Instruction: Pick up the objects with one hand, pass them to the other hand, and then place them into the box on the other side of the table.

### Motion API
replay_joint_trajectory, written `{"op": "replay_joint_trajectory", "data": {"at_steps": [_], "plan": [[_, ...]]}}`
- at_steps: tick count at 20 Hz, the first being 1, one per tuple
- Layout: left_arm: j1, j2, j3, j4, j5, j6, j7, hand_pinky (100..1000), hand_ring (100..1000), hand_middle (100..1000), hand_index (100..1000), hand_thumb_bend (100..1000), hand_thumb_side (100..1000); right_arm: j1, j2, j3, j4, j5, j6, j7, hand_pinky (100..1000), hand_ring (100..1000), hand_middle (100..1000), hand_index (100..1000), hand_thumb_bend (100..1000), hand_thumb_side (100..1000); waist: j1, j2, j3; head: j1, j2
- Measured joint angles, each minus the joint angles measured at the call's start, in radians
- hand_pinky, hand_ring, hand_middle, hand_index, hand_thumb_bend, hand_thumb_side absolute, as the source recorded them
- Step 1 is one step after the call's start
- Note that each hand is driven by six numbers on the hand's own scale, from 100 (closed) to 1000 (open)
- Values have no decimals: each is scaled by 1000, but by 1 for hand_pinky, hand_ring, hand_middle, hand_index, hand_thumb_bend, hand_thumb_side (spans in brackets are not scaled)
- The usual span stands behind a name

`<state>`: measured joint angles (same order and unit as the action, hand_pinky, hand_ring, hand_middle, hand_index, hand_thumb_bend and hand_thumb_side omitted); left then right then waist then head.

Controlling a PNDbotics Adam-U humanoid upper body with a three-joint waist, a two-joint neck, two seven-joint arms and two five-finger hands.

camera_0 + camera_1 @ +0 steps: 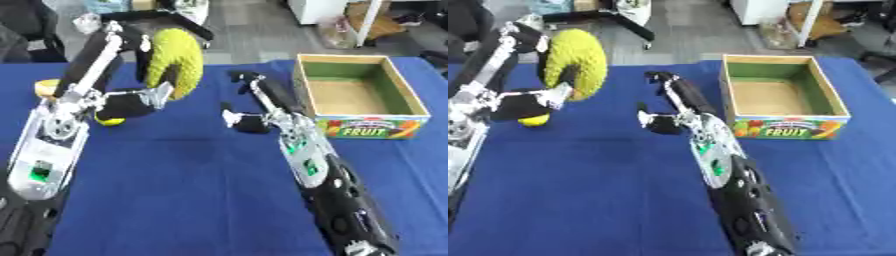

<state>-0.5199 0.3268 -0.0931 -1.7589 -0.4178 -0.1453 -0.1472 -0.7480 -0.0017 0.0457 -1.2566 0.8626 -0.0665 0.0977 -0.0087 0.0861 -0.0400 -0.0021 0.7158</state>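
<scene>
A large yellow-green bumpy fruit-shaped object (178,56) is held up above the blue table (175,180) at the back left. My left hand (131,104) is shut on it from the left, with dark fingers (164,75) curled across its front. My right hand (252,102) hovers near the table's middle, to the right of the object and apart from it; it is open, fingers pointing away, and holds nothing. The cardboard box (411,100) with a "FRUIT" label stands at the back right, open-topped, and I see nothing inside it.
A small yellow thing (109,121) lies on the table under my left hand. Another yellow-orange thing (44,87) shows behind my left arm. Beyond the table's far edge are chair legs and furniture on a grey floor.
</scene>
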Motion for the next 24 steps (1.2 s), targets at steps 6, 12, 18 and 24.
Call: {"op": "replay_joint_trajectory", "data": {"at_steps": [6,12,18,24], "plan": [[25,55,-6,55,-45,-30,-16,517,242,214,346,100,162,-170,-137,24,-113,-59,-8,31,847,779,836,948,165,347,-3,0,-11,7,-6],[-36,25,-74,174,-79,-151,-43,523,244,215,346,100,182,-287,-139,169,-158,-78,-133,229,868,804,852,961,156,363,-10,0,-14,10,-7],[-68,-58,-82,254,15,-219,7,527,254,220,346,100,211,-311,-93,245,-174,-98,-209,370,880,818,861,967,163,379,-17,0,-14,9,-15],[-71,-102,-51,281,195,-240,95,531,270,231,354,100,222,-317,-82,264,-190,-113,-235,447,884,824,867,973,176,393,-20,0,-14,9,-23]]}}
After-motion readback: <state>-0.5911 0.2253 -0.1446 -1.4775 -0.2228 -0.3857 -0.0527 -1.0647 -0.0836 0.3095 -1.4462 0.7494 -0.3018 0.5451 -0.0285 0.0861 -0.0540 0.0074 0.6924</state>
